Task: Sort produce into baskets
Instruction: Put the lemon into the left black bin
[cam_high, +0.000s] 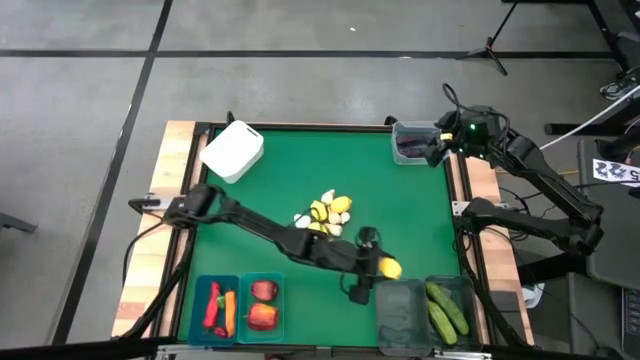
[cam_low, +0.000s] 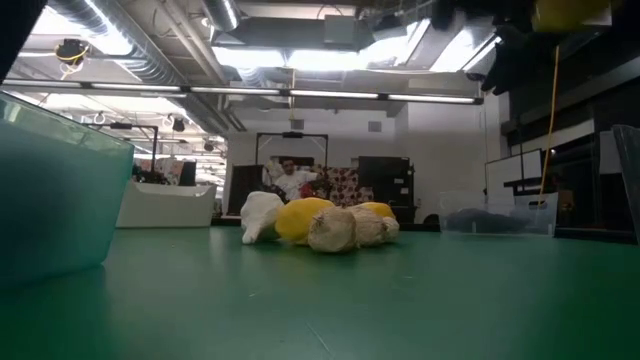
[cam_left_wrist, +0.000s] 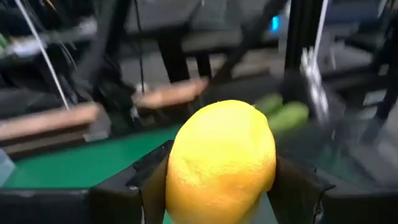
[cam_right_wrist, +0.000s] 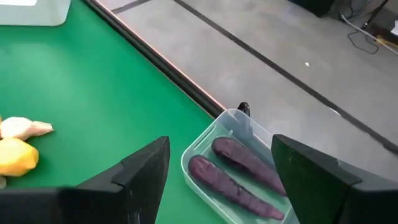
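- The left wrist view shows what the high view only hints at: the left gripper (cam_left_wrist: 221, 186) is clenched on a yellow lemon (cam_left_wrist: 221, 162), one dark finger on each side of it; the fruit is smooth, bright and slightly pointed at its top.
- From above, that lemon (cam_high: 388, 267) is held just beside the dark-tinted bin (cam_high: 402, 310) at the table's near edge; the neighbouring bin holds two green cucumbers (cam_high: 447, 310).
- The right wrist view looks closest into the clear tub (cam_right_wrist: 205, 146): two dark purple eggplants (cam_right_wrist: 239, 168) lie side by side. The right gripper (cam_right_wrist: 221, 177) hovers above it, fingers spread and empty.
- The low view shows the middle pile (cam_low: 320, 222) of lemons and pale garlic bulbs resting on the green table (cam_low: 300, 300).
- Teal bins (cam_high: 240, 305) hold red peppers, a carrot and bell peppers; a white box (cam_high: 232, 150) sits at the far corner.
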